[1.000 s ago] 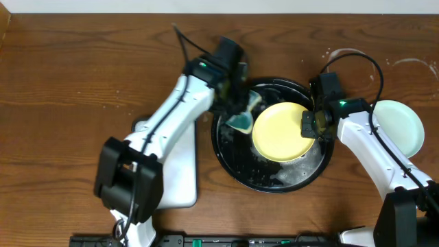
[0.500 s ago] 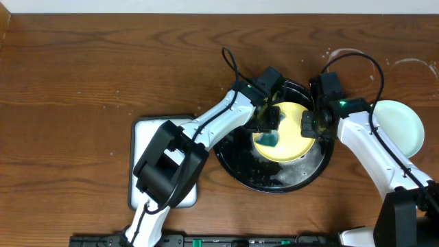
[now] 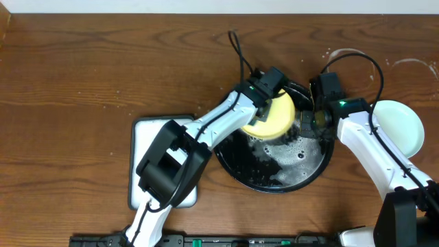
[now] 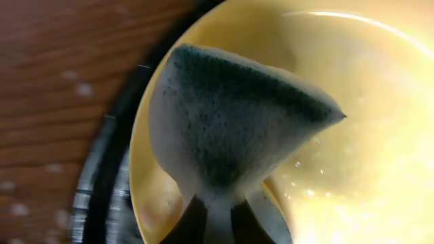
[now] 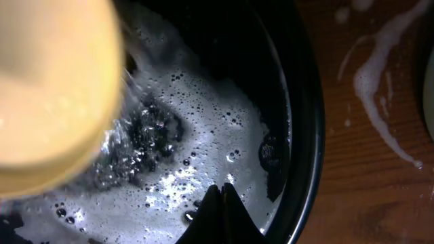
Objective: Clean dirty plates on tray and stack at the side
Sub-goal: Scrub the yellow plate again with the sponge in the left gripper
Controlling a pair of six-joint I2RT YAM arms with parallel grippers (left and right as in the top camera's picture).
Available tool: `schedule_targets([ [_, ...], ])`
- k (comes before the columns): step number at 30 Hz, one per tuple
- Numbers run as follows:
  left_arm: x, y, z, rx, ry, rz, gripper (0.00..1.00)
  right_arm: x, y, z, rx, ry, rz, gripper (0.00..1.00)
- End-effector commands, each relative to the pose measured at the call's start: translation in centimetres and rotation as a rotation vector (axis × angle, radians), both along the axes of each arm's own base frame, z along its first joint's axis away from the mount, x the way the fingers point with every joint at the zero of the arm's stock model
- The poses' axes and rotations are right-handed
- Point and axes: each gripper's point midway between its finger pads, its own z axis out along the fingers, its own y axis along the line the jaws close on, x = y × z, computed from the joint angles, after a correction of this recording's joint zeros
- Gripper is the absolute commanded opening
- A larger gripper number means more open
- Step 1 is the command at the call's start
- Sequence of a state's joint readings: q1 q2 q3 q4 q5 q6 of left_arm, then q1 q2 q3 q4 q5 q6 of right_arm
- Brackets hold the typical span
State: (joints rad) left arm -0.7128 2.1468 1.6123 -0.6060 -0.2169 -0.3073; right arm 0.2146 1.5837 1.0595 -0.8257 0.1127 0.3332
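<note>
The yellow plate [image 3: 276, 118] lies tilted at the back left of the black tray [image 3: 274, 175], which holds white foam. My left gripper [image 3: 260, 110] is shut on a green foamy sponge [image 4: 230, 115] and presses it on the yellow plate [image 4: 366, 102]; its fingers [image 4: 217, 220] pinch the sponge's lower end. My right gripper [image 3: 306, 123] hangs over the foamy tray [image 5: 305, 135] with its fingers [image 5: 221, 193] shut and empty, the blurred yellow plate [image 5: 47, 88] to its left. A mint-green plate [image 3: 405, 127] rests on the wood table at the right.
A white rectangular tray [image 3: 147, 134] lies at the left under my left arm. Foam splashes [image 5: 380, 68] and water rings mark the table right of the black tray. A black cable [image 3: 236, 48] loops behind the tray.
The yellow plate slid up and left, away from my right gripper, which held its right edge before. My left gripper with the sponge moved down onto the plate.
</note>
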Motion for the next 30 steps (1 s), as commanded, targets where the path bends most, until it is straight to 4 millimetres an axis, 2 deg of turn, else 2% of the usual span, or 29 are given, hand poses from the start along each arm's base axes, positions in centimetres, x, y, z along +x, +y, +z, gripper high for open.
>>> schedule_targets([
  [1,0.5,1.7,-0.4,0.105,-0.03,-0.005,0.07,0.2,-0.4,0.3,-0.017,-0.01,-0.018,0.01],
  [7,0.5,1.1,1.2,0.06,-0.042,-0.012,0.08,0.3,-0.4,0.3,-0.015,-0.013,-0.018,0.01],
  [10,-0.2,0.3,1.0,0.01,-0.001,-0.035,0.08,1.2,0.7,0.4,0.035,-0.045,0.039,0.01],
  [11,-0.4,0.3,1.0,0.004,0.006,-0.024,0.08,1.6,1.4,0.5,0.063,-0.06,0.076,0.05],
  [14,-0.6,0.4,0.9,-0.011,0.018,0.015,0.08,2.7,3.0,0.4,0.135,-0.091,0.131,0.24],
  [15,-0.7,0.2,0.8,-0.018,0.023,0.013,0.08,3.0,3.6,0.2,0.161,-0.097,0.149,0.26],
  [22,-1.7,-1.0,0.5,-0.1,0.089,0.021,0.08,4.2,4.3,-3.0,0.193,-0.064,0.154,0.25],
  [26,-1.8,-1.1,0.5,-0.11,0.094,0.027,0.08,4.9,5.4,-4.9,0.277,-0.046,0.161,0.23],
  [29,-1.9,-1.2,0.4,-0.114,0.099,0.025,0.08,4.8,5.1,-6.1,0.275,-0.019,0.15,0.12],
  [30,-1.9,-1.3,0.4,-0.118,0.102,0.024,0.08,4.7,4.9,-6.5,0.269,-0.007,0.146,0.12],
])
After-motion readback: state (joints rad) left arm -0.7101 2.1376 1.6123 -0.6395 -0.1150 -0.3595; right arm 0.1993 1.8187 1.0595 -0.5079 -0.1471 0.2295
